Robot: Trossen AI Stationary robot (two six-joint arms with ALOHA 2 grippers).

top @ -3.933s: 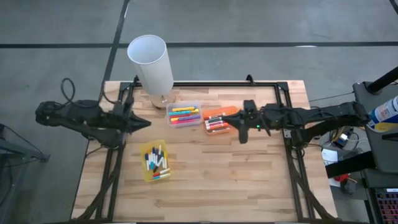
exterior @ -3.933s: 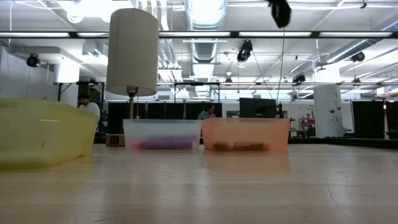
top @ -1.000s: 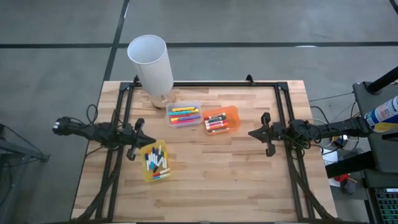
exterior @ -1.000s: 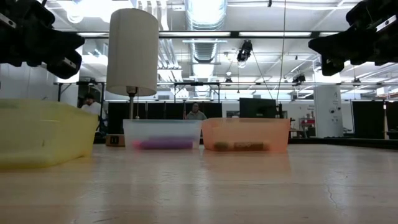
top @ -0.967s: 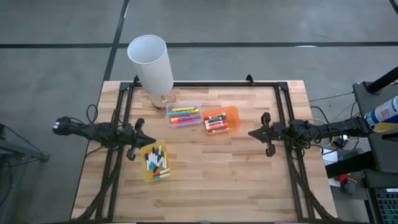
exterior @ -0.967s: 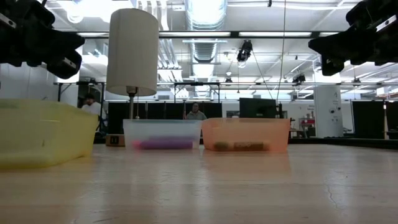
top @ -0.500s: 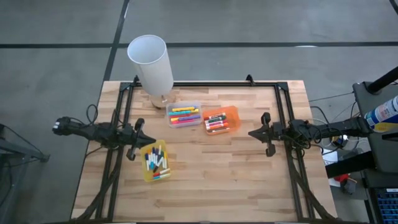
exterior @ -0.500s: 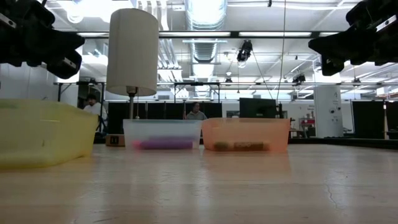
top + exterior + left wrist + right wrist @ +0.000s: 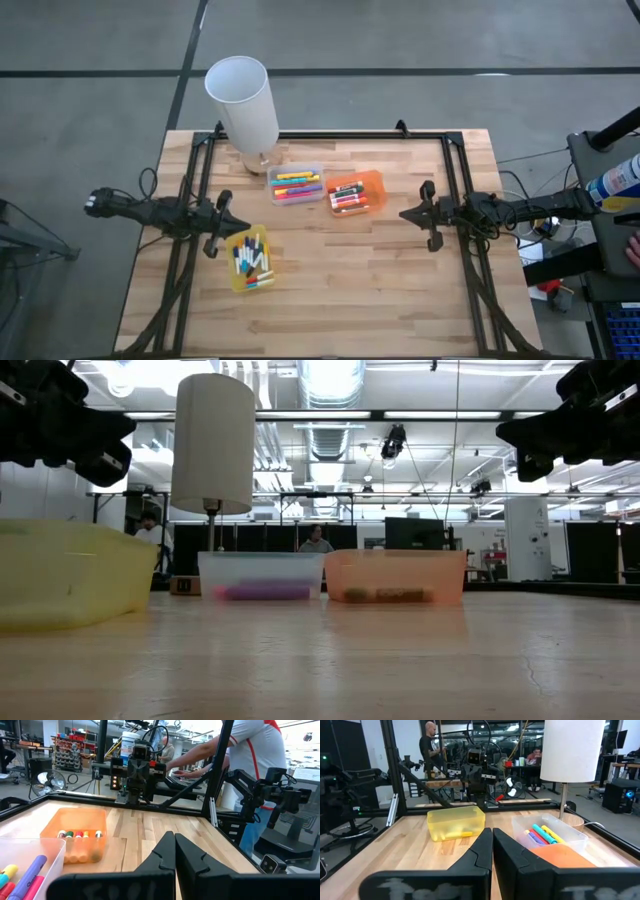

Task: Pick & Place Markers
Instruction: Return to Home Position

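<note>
Markers lie in three small trays on the wooden table: a yellow tray (image 9: 249,259) at the near left, a clear tray (image 9: 295,184) and an orange tray (image 9: 356,193) in the middle. My left gripper (image 9: 238,227) hovers shut over the table's left side, just beyond the yellow tray, pointing level toward the right. Over the right side my right gripper (image 9: 404,213) hovers shut, pointing level toward the left, right of the orange tray. In the wrist views the fingers (image 9: 175,855) (image 9: 492,847) meet with nothing between them.
A white lamp (image 9: 243,103) stands on a round wooden base at the table's far left, behind the clear tray. A black frame (image 9: 455,170) runs along the table's edges. A person (image 9: 245,755) stands beyond the right edge. Bare wood lies in the near middle.
</note>
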